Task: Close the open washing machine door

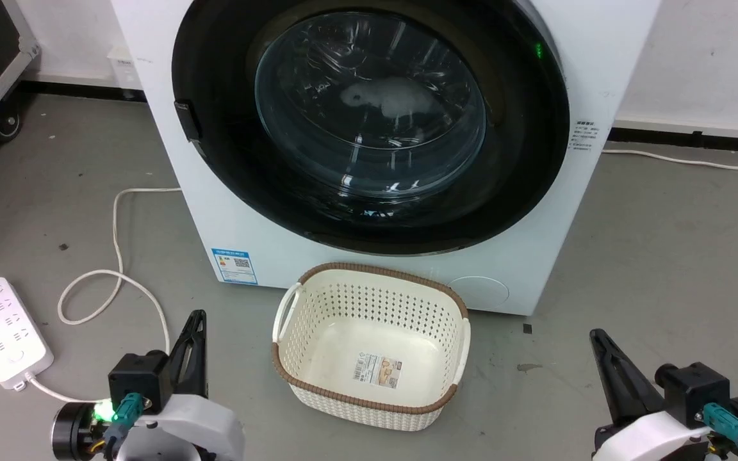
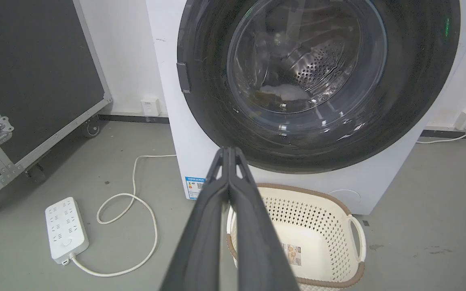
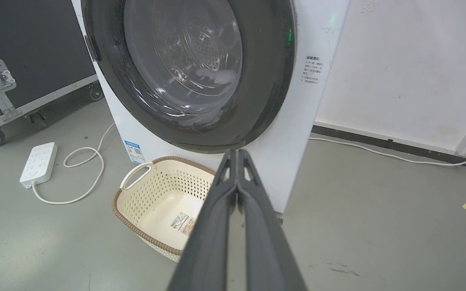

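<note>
I'm viewing test-lab space: washing machine standing on bare grey floor, wheeled flight case parked alongside, power strip lying loose.

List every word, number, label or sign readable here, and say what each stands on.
Nothing is sharp enough to quote.
Blue sticker low on the washing machine front: QR code and small print, too small to read.
Black printed lines on the machine's front, right of the washing machine door: blurred, unreadable.
Paper label on the basket floor: barcode and print, too small to read.
</note>
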{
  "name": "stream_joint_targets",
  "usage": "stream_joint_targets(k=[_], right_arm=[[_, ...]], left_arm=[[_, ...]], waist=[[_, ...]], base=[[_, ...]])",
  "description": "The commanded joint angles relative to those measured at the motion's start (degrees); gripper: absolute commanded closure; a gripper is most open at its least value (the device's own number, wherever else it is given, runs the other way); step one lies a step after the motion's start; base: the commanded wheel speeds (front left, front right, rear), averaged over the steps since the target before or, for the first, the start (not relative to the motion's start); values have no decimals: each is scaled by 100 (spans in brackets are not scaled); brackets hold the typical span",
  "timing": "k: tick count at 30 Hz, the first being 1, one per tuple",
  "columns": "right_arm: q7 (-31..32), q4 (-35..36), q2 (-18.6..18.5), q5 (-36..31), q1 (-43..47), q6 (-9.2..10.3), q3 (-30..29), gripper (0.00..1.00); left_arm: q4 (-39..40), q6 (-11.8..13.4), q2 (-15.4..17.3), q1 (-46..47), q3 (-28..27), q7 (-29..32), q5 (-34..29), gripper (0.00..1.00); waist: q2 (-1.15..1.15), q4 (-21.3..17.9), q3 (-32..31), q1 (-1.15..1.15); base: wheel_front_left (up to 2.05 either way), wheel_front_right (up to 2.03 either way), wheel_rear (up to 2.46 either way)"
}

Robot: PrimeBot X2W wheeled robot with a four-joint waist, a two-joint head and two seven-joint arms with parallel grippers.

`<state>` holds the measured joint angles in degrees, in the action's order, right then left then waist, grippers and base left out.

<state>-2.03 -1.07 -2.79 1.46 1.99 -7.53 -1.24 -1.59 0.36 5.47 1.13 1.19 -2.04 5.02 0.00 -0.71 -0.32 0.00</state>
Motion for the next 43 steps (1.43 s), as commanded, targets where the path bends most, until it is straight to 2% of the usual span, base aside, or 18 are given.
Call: stream_joint_targets(k=[1, 23, 43], right_arm=[[36, 48, -7, -50, -91, 3, 22, 100], [203, 107, -9, -146, -199, 4, 124, 100], [203, 107, -9, -146, -199, 4, 124, 100]], left_arm=[[36, -13, -44, -77, -17, 17, -73, 100], [159, -36, -259, -113, -119, 204, -502, 100], [159, -36, -259, -113, -119, 204, -502, 100]], waist=[[0, 3, 1, 0], [0, 71, 32, 0], [0, 71, 32, 0]], base=[[0, 0, 0], [0, 0, 0], [0, 0, 0]])
